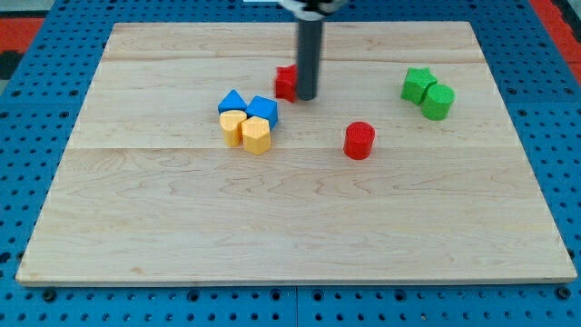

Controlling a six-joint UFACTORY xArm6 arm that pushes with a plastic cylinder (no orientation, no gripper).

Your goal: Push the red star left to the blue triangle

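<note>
The blue triangle sat in a tight bunch with a blue block and two yellow blocks. Just right of it, well short, was the red star. Our tip touched its right side, we think to push it left. We had no gripper and held nothing. We saw no writing.

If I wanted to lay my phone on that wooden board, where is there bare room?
The whole strip along the view's bottom, below the red cylinder and the yellow blocks, is bare. So is the view's left edge. It is crowded mid-top, where my tip touches the red star near the blue blocks; green blocks take a small spot at the upper right.
</note>
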